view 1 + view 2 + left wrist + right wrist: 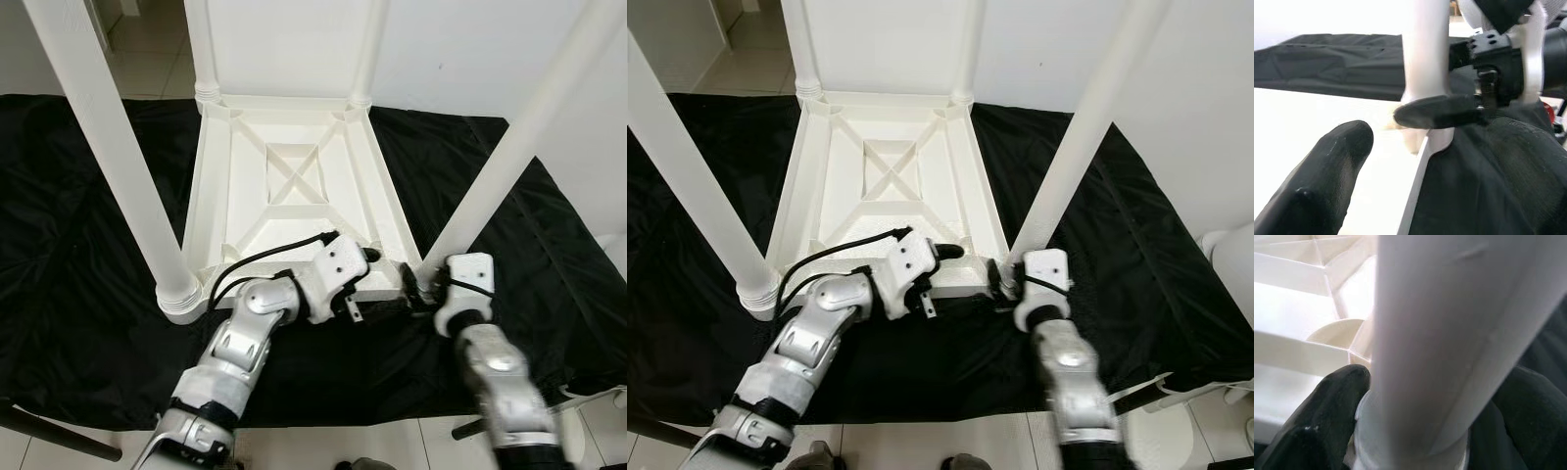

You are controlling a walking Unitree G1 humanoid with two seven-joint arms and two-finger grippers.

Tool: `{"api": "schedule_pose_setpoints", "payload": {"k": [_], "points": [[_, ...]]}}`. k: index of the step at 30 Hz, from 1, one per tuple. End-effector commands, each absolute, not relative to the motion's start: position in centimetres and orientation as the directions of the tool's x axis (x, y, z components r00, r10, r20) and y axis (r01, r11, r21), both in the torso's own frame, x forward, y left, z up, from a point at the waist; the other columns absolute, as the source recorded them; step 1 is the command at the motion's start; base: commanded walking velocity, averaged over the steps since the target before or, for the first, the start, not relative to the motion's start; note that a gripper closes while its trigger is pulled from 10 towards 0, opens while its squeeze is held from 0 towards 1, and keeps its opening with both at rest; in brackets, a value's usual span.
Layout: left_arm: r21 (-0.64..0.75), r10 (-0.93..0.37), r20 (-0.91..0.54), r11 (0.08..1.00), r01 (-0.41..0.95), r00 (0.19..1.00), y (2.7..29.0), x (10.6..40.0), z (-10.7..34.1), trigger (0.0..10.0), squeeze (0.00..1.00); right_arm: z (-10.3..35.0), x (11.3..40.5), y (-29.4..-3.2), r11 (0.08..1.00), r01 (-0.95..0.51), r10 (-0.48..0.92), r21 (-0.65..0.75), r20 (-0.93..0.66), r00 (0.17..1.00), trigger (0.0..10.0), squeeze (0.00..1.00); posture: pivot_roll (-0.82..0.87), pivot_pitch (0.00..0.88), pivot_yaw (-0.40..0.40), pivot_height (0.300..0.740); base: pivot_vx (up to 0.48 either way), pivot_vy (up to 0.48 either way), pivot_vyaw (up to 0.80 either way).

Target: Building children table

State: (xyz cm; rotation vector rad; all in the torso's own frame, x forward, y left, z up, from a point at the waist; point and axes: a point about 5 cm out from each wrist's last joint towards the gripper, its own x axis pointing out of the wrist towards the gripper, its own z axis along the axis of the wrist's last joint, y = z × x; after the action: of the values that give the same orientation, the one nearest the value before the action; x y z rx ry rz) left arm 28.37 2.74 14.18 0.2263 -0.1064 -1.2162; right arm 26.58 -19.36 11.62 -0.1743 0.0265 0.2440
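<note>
A black cloth [88, 294] is spread wide over a table top, wrinkled and slightly shiny. Pale floor tiles [137, 59] show beyond its far edge, and a white wall [470, 49] rises behind. A dark pole [49, 431] lies near the cloth's front left corner.

Smooth white plastic table [294, 186], black cloth [78, 264]

A plain white table [294, 186] lies on a black cloth [88, 245], flanked by silver arms with black fingers [1327, 181].
</note>
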Motion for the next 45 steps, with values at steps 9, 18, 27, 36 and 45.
{"api": "schedule_pose_setpoints", "payload": {"k": [9, 18, 27, 36, 45], "points": [[0.238, -0.959, -0.017, 0.271, 0.933, 0.282, 2.1, 27.2, 14.3, 10.0, 0.00, 12.3, 28.2, -19.9, 0.867, -0.458, 0.452, -0.197, -0.076, 0.889, 10.0, 0.00, 0.00, 0.000, -0.047, 0.740, 0.000, 0.000, 0.00], [0.255, -0.961, -0.037, 0.256, 0.932, 0.274, 2.1, 27.0, 14.0, 10.0, 0.00, 11.7, 29.1, -20.1, 0.829, -0.533, 0.519, -0.171, -0.120, 0.846, 0.0, 0.00, 0.01, 0.000, -0.053, 0.740, 0.000, 0.000, 0.00], [0.254, -0.958, -0.043, 0.263, 0.931, 0.283, 2.2, 26.8, 13.9, 10.0, 0.00, 10.9, 28.6, -20.6, 0.835, -0.536, 0.523, -0.121, -0.122, 0.843, 0.0, 0.00, 0.01, 0.000, -0.055, 0.740, 0.000, 0.000, 0.00], [0.275, -0.932, -0.061, 0.329, 0.903, 0.358, 2.4, 27.8, 13.7, 10.0, 0.00, 11.3, 28.1, -19.5, 0.930, -0.361, 0.359, -0.068, -0.042, 0.933, 10.0, 0.00, 0.00, 0.000, -0.053, 0.740, 0.000, 0.000, 0.00], [0.277, -0.926, -0.057, 0.344, 0.897, 0.373, 2.4, 27.9, 13.7, 10.0, 0.00, 10.8, 27.4, -18.3, 0.995, -0.095, 0.096, 0.039, -0.025, 0.995, 10.0, 0.00, 0.00, 0.000, -0.057, 0.740, 0.000, 0.000, 0.00]]}}
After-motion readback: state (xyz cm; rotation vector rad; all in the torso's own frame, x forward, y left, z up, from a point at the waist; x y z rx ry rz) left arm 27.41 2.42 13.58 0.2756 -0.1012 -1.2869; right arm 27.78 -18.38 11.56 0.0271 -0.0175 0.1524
